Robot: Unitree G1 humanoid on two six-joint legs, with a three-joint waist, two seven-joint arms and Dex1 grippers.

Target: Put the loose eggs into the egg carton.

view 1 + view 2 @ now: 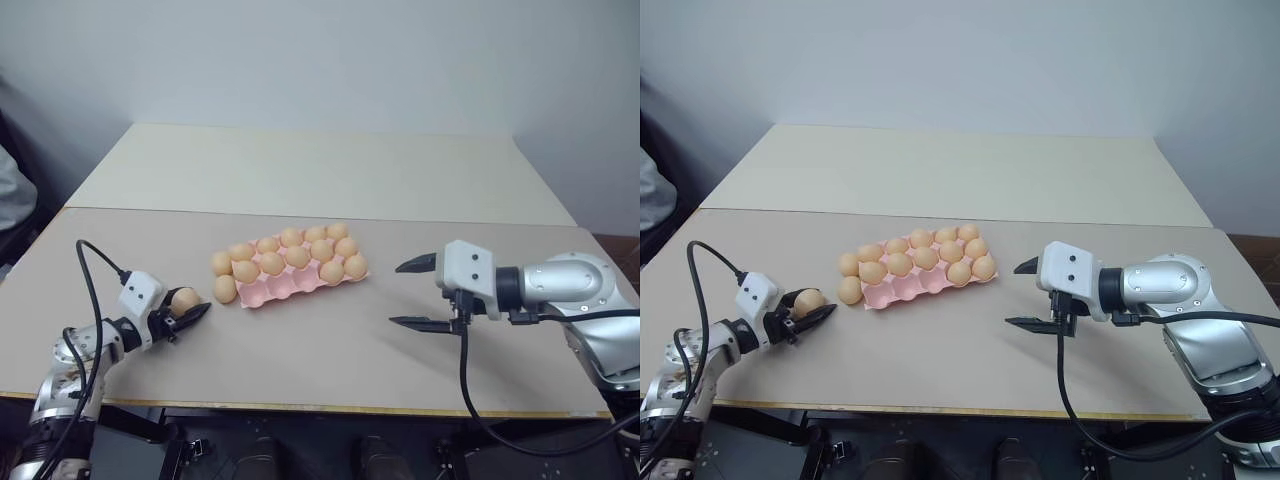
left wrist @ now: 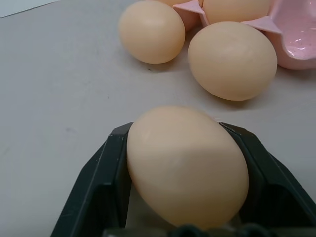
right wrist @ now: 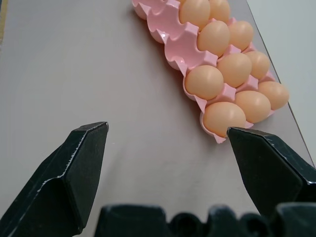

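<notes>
Our left gripper (image 1: 190,312) pinches 1 egg (image 1: 184,300) left of the carton (image 1: 290,278); 2 loose eggs (image 1: 225,288) lie at its left end. Squeeze harder and it cracks; lift carelessly and it slips. Our right gripper (image 1: 412,293) stands wide, empty.

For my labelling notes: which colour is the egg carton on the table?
Pink. The egg carton shows best in the right wrist view, where its bare cups are visible.
</notes>
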